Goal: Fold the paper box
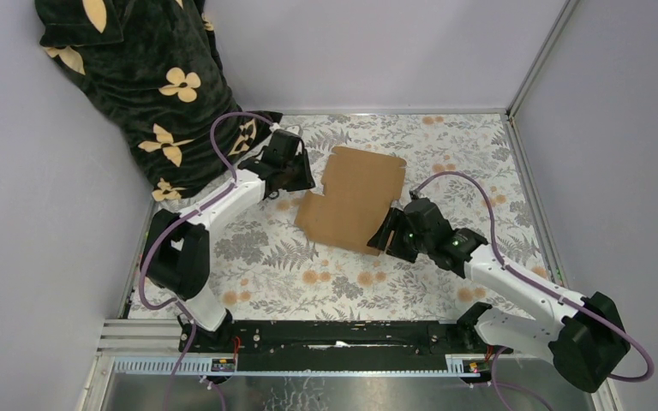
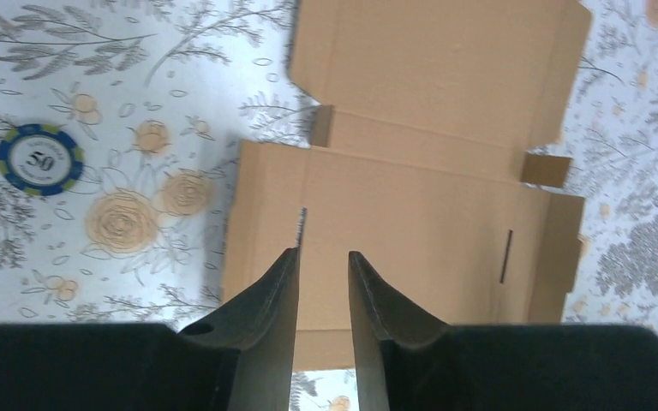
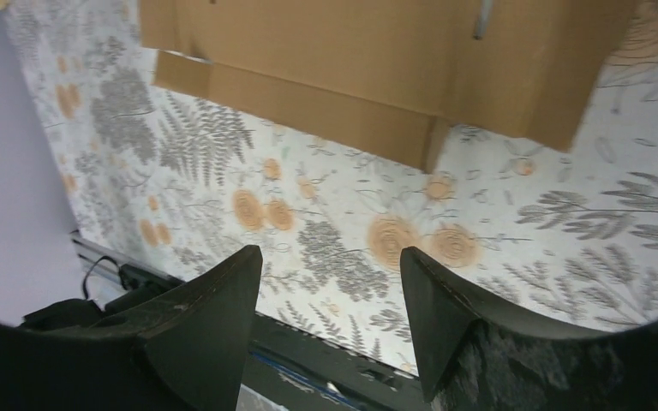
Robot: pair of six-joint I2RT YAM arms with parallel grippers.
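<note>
We judge the fold as barely begun: the paper box (image 1: 355, 199) lies as an open die-cut sheet on the floral table cover (image 1: 266, 257), its flaps and tabs spread out and no wall standing. From the right wrist view we cannot tell whether the edge facing that arm lifts slightly. The left gripper (image 2: 324, 253) hovers over the box's left side with its jaws a narrow slit apart and nothing between them. The right gripper (image 3: 330, 250) sits just off the box's near right corner, jaws wide and empty, pointing at bare cover, not cardboard. So neither arm has a hold on the box. The next move, as we read it, calls for one gripper to pin the main panel while the other gets a finger under a side flap and raises it along its crease. The sheet lies flat, so catching an edge looks like the hard part, and it may slide on the cover. A blue poker chip (image 2: 40, 159) lies beside the box's left edge, apart from it, and could snag a flap if the box shifts that way. A dark flowered cloth (image 1: 137, 77) hangs well beyond the box's far left corner, out of the way.
</note>
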